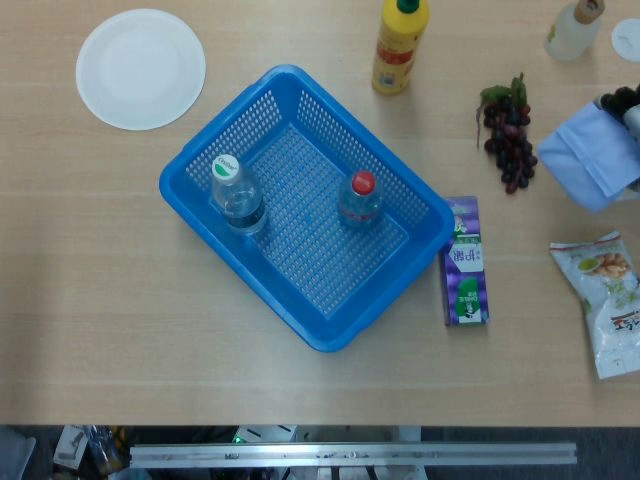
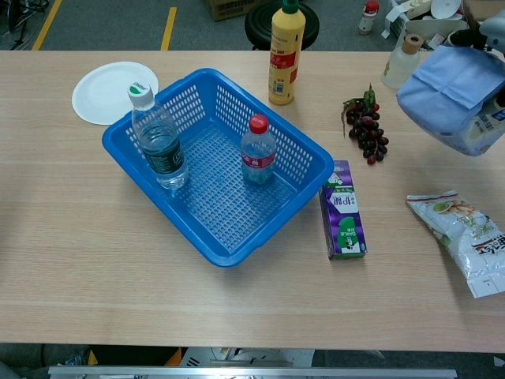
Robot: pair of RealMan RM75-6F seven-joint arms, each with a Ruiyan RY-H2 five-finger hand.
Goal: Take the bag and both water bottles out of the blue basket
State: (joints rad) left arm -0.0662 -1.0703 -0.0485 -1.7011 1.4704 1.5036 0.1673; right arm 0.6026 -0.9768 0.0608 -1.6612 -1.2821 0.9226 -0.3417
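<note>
On light wood table [image 1: 120, 300], blue basket [image 1: 200, 170], grey floor beyond [image 2: 118, 24]

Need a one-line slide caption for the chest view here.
Right hand holds the light-blue bag clear of the blue basket, where both water bottles stand upright.

Only a sliver of the right hand [image 1: 626, 103] is seen at the frame edge: black fingers and a silver-grey shell (mostly cropped).
</note>
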